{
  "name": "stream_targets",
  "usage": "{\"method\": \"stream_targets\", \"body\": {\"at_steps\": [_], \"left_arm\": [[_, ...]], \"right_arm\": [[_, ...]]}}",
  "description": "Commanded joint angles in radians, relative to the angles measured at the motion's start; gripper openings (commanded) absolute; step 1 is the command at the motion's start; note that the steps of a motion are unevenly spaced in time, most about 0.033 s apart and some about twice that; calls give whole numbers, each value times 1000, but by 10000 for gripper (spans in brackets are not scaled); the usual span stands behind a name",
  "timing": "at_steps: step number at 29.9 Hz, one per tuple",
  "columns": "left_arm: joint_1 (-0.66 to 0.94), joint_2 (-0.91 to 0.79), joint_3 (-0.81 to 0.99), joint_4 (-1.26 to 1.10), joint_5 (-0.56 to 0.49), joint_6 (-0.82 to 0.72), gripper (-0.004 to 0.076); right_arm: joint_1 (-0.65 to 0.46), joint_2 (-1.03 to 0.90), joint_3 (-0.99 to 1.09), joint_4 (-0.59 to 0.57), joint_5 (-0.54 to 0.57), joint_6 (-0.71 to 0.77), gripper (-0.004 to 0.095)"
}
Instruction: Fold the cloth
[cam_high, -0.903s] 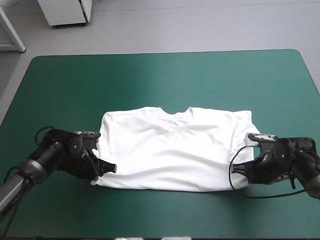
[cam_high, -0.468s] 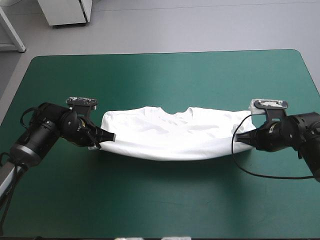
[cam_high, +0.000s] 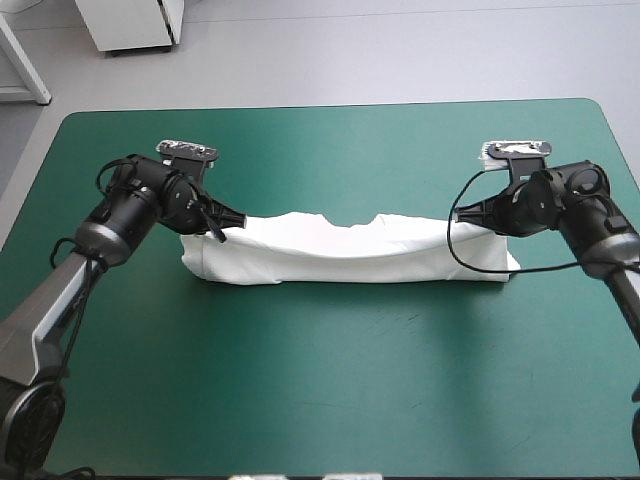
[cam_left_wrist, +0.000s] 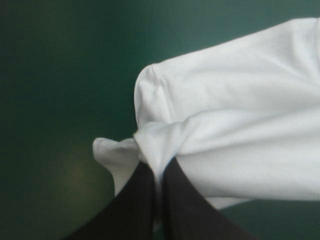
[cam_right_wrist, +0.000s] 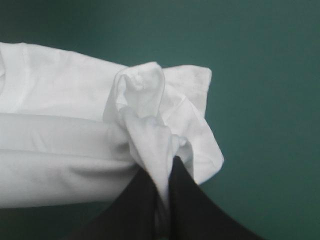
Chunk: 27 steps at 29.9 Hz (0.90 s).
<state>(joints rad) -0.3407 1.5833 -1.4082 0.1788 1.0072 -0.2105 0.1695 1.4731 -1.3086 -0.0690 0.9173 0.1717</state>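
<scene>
Presently: T-shirt (cam_high: 350, 250), white, a long doubled band across mid-table (cam_high: 330, 380), ends pinched fast in left gripper (cam_high: 222, 232) and right gripper (cam_high: 464, 212); step judged lengthwise fold; next likely needs even lay-down, then release.

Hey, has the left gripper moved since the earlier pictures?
Yes. The left gripper, shut on the T-shirt, has moved away from the table's near edge toward its far edge, drawing the shirt's near side along.
</scene>
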Motion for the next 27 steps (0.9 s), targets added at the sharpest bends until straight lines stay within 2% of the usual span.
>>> {"method": "stream_targets", "body": {"at_steps": [1,11,21,24,27], "left_arm": [[0,35,-89,21,-58,-11,-9],[0,256,-237,65,-76,-11,-9],[0,363,-246,61,-71,-37,-8],[0,363,-246,68,-71,-13,10],[0,363,-248,66,-36,9,98]], "right_arm": [[-5,45,-76,-22,-75,13,-17],[-5,217,-122,-55,-122,75,-17],[-5,324,-123,-39,-127,98,-11],[-5,324,-133,-37,-114,96,63],[-5,324,-156,-37,-92,87,206]]}}
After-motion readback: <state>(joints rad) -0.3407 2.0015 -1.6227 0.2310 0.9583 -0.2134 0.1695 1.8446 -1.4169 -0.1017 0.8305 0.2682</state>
